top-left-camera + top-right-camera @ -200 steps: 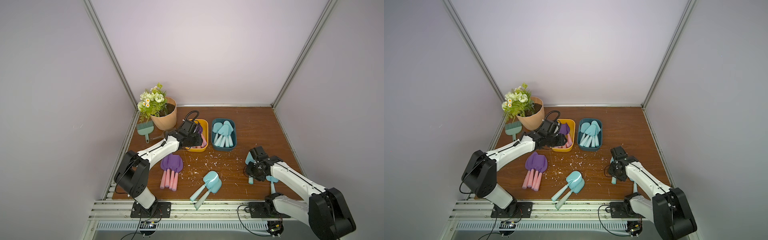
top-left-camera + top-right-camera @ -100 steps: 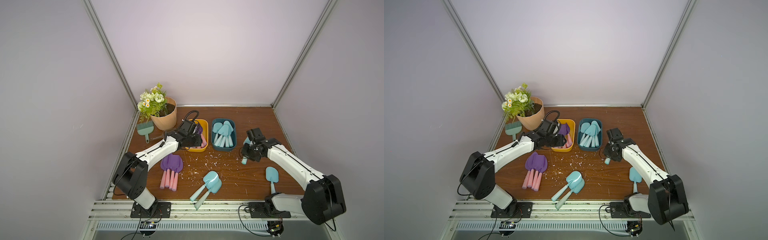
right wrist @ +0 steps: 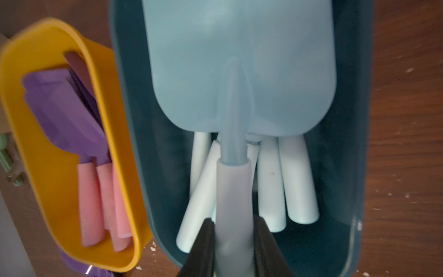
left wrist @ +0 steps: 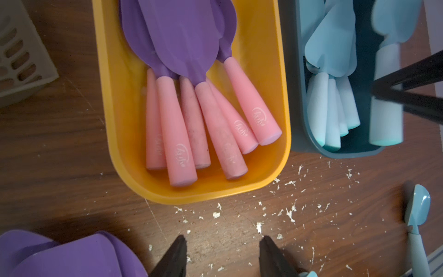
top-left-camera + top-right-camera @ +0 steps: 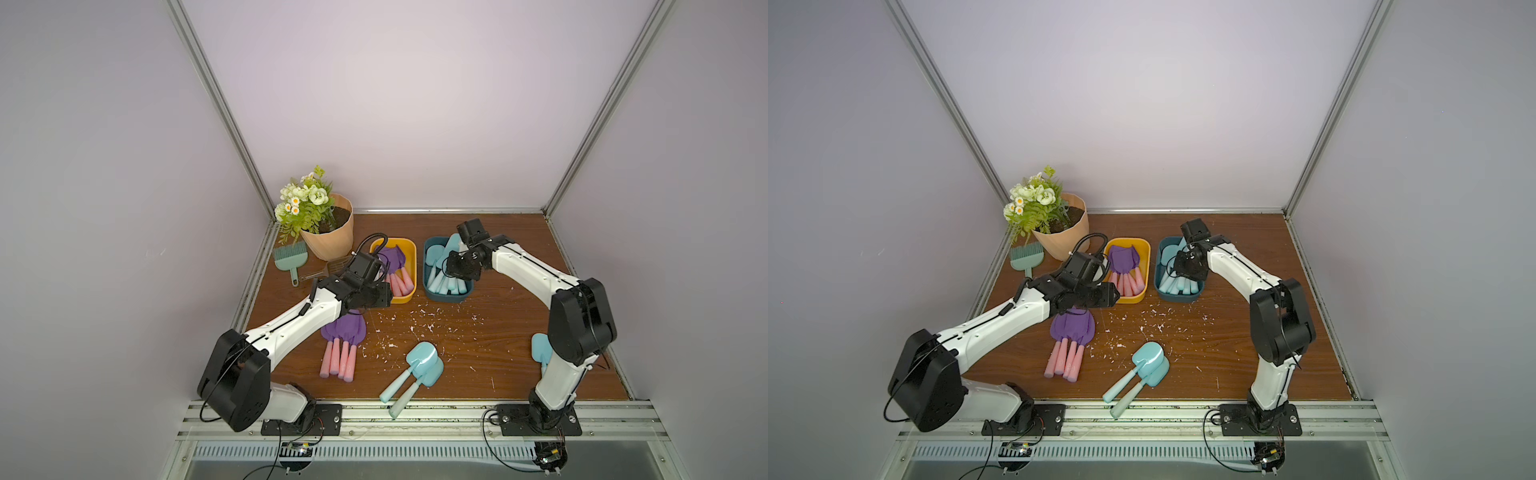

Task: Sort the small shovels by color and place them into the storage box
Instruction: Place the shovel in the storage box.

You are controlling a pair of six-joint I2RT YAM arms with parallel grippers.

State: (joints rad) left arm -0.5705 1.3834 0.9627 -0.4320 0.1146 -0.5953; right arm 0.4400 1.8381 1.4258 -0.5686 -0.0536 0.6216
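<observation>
A yellow storage box [image 5: 409, 254] [image 5: 1145, 253] [image 4: 107, 100] [image 3: 21, 124] holds several purple small shovels with pink handles [image 4: 184, 134]. Beside it a dark teal box [image 5: 426, 270] [image 5: 1158, 270] [image 3: 134, 148] holds several light blue ones [image 4: 330, 112]. My right gripper [image 3: 233, 219] [image 5: 459, 268] [image 5: 1190, 266] is shut on a light blue shovel [image 3: 236, 187] by its handle, over the teal box. My left gripper [image 4: 223, 239] [image 5: 382, 297] [image 5: 1112, 297] is open over bare table in front of the yellow box, holding nothing. Several purple shovels [image 5: 345, 332] [image 5: 1072, 328] lie under that arm.
Two light blue shovels [image 5: 422, 361] [image 5: 1148, 361] lie near the front edge, another [image 5: 540, 349] behind my right arm's base. A flower pot [image 5: 328, 239], green brush [image 5: 291, 257] and brown slotted scoop [image 4: 19, 60] stand back left. White flecks [image 5: 415, 324] litter the wood.
My right arm has carried a light blue shovel from the front right of the table back over the teal box. My left gripper has drawn back off the yellow box toward the front.
</observation>
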